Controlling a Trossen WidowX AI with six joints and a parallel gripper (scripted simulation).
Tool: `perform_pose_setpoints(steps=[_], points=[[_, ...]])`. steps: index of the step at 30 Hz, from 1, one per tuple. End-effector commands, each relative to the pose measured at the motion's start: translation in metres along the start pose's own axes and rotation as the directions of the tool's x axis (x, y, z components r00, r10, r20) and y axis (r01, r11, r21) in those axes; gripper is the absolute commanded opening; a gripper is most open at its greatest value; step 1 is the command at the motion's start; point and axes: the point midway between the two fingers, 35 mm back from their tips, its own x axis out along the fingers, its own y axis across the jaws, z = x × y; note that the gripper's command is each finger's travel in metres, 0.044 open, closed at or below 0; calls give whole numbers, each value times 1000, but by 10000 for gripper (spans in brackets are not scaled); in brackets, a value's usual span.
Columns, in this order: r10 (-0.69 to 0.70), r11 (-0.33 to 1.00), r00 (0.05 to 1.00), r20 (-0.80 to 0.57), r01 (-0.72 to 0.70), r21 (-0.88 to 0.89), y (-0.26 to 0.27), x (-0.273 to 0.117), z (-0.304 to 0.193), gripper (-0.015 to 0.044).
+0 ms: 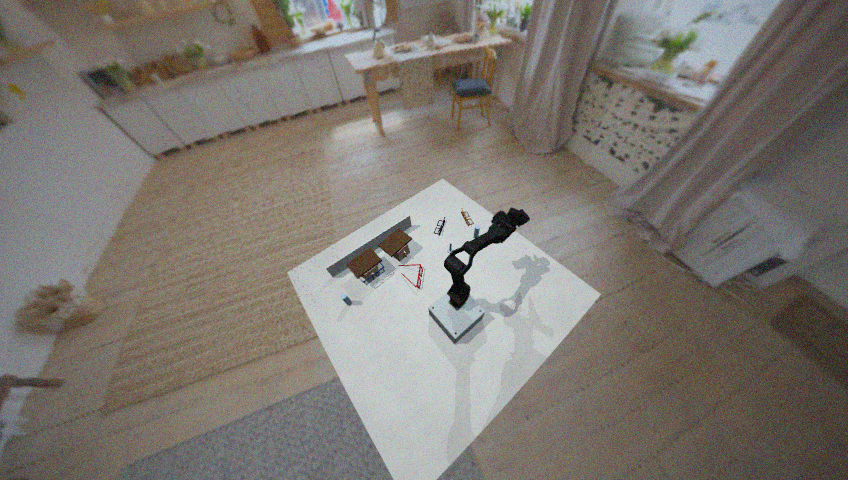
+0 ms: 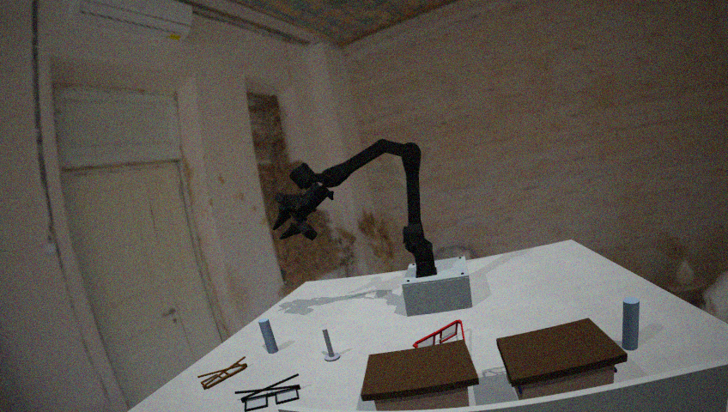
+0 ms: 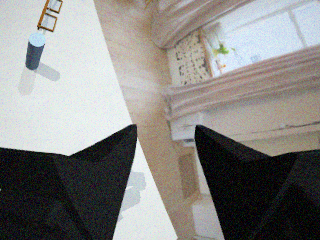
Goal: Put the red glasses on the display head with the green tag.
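Observation:
The red glasses (image 1: 420, 276) (image 2: 436, 334) stand on the white table between the heads and the arm's base, temples spread. Two display heads have flat brown tops: one (image 1: 395, 243) (image 2: 420, 370) has no glasses visible on it, the other (image 1: 364, 263) (image 2: 561, 349) has dark blue glasses (image 1: 373, 274) at its front. The green tag cannot be made out, so I cannot tell which head bears it. My gripper (image 1: 520, 215) (image 2: 277, 234) (image 3: 166, 130) is partly open and empty, high above the table's side edge, well away from the red glasses and both heads.
Black glasses (image 1: 439, 226) and orange-brown glasses (image 1: 467, 217) (image 3: 47, 22) lie beyond the arm. A blue cylinder (image 1: 476, 231) (image 2: 267, 336) (image 3: 35, 51) and a thin post (image 2: 327, 342) stand near them. Another cylinder (image 1: 346, 300) (image 2: 630, 324) stands beside the blue-glasses head. A grey panel (image 1: 368, 245) runs behind both heads.

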Motion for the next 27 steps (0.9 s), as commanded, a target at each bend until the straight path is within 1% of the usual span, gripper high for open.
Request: perform_pose_setpoints(steps=[1, 4, 7, 11, 14, 17, 20, 24, 27], points=[[146, 980, 988, 42, -138, -146, 51, 19, 37, 200], [258, 931, 963, 72, -228, -286, 94, 26, 70, 200], [364, 853, 928, 83, -296, -429, 140, 26, 100, 200], [482, 712, 873, 68, -346, -611, 200, 14, 132, 200], [566, 564, 823, 42, -350, -748, 245, 1, 150, 200], [641, 387, 767, 9, -313, -867, 289, -15, 165, 200], [707, 188, 707, -27, -225, -956, 337, -37, 178, 200], [751, -2, 655, -83, -123, -992, 378, -61, 182, 200], [779, -211, 604, -169, -1, -977, 416, -87, 178, 200]])
